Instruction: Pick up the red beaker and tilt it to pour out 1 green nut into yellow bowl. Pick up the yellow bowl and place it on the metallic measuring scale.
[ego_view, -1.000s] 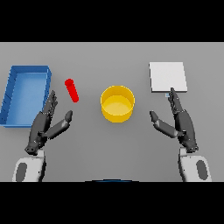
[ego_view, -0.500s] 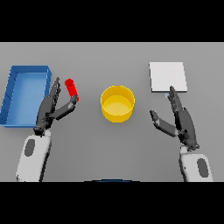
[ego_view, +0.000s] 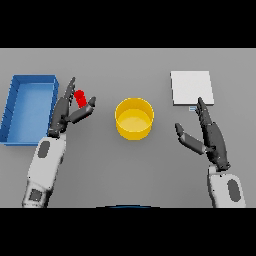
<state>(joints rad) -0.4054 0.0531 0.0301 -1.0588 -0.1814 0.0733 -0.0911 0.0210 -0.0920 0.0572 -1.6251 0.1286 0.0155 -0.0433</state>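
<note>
The red beaker (ego_view: 80, 97) stands on the table left of the yellow bowl (ego_view: 134, 118). My left hand (ego_view: 63, 112) is right at the beaker, its straight fingers rising along the beaker's left side and its thumb reaching under it on the right; only the lower end of the beaker is hidden behind them. The hand is open, not closed round it. The metallic measuring scale (ego_view: 192, 88) is a pale square plate at the back right. My right hand (ego_view: 210, 136) hovers open just in front of the scale, right of the bowl. No green nut is visible.
A blue open bin (ego_view: 28, 107) sits at the far left, close beside my left hand and forearm.
My left hand has moved forward and right from near the front edge up to the red beaker, so the beaker now sits between its fingers and thumb. The right hand has stayed put.
</note>
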